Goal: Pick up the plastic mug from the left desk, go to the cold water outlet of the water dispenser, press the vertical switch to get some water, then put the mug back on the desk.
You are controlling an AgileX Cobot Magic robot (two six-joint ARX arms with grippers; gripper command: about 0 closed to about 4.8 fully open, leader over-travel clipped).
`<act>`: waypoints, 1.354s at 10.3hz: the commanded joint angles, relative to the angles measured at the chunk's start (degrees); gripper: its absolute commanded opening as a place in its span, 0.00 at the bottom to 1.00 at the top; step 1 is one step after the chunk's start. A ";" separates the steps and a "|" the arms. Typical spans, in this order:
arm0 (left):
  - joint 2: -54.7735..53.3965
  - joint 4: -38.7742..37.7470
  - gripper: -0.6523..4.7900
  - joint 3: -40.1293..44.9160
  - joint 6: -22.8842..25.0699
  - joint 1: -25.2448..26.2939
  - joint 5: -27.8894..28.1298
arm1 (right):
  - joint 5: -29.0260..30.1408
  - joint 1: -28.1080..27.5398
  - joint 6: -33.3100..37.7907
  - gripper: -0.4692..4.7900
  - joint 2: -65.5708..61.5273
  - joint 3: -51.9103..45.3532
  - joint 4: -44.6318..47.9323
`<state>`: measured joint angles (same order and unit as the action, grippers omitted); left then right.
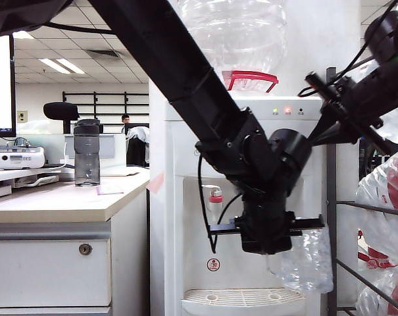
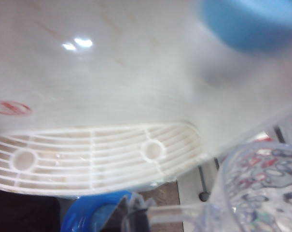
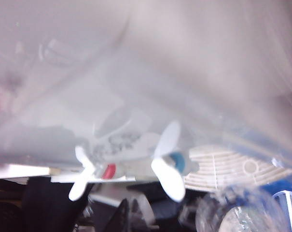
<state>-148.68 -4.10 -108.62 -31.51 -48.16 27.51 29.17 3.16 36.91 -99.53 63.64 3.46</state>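
The left gripper [image 1: 268, 247] is clamping the plastic mug [image 1: 302, 260] upright just under the cold water outlet [image 2: 252, 21], while the right gripper [image 1: 315, 82], its jaws shut and empty, is hanging above, nearer the switch.

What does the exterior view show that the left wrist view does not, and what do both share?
Exterior only: the left desk with a grey bottle, the red tap, and the left hand at the water dispenser. Left wrist only: the blue collar of the cold water outlet, close above. Both: the plastic mug and the white drip tray.
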 commanded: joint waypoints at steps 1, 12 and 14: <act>1.18 1.14 0.11 -0.13 0.04 -1.09 0.11 | 1.46 -1.27 -0.76 0.08 1.29 1.73 -0.11; 9.35 0.66 0.11 -0.11 4.79 -2.43 -1.55 | 7.19 -1.81 -0.98 0.08 4.76 9.90 -1.70; 12.98 -0.17 0.11 -0.11 6.99 -2.43 -2.23 | 8.70 -1.81 -0.96 0.08 5.42 16.06 -5.90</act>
<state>-137.43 -5.17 -108.38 -25.43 -50.39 25.61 37.34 1.37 36.14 -94.83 78.02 -1.63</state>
